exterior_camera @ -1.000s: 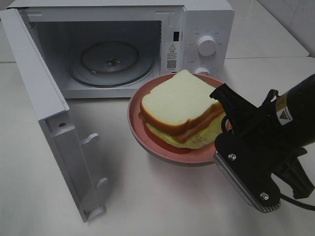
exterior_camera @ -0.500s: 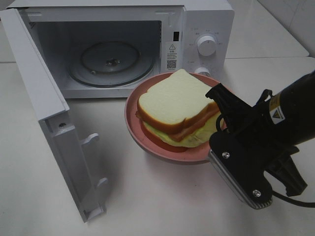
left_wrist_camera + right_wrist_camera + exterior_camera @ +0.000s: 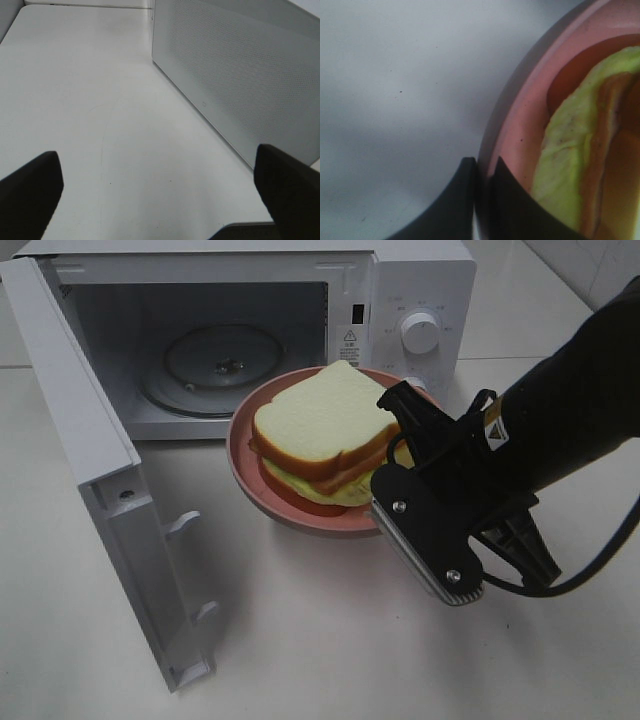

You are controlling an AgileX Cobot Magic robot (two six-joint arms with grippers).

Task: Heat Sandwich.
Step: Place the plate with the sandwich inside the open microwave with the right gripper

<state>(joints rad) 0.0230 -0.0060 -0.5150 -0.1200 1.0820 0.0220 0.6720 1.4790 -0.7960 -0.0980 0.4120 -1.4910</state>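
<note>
Right claw (image 3: 482, 170) pinches the rim of the round pink plate (image 3: 245, 455) carrying the layered white-bread sandwich (image 3: 320, 435), just before the open white microwave (image 3: 420, 290). Insertion, door closing and heating remain. Left claw (image 3: 160, 185) gapes wide, empty.

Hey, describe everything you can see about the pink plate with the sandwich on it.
The pink plate is round and shallow with a raised rim, smooth and matte, like plastic or glazed ceramic. It is slightly tilted in front of the open microwave and carries the sandwich, which covers most of it. The right gripper is shut on its rim. It is clear of the table.
</note>
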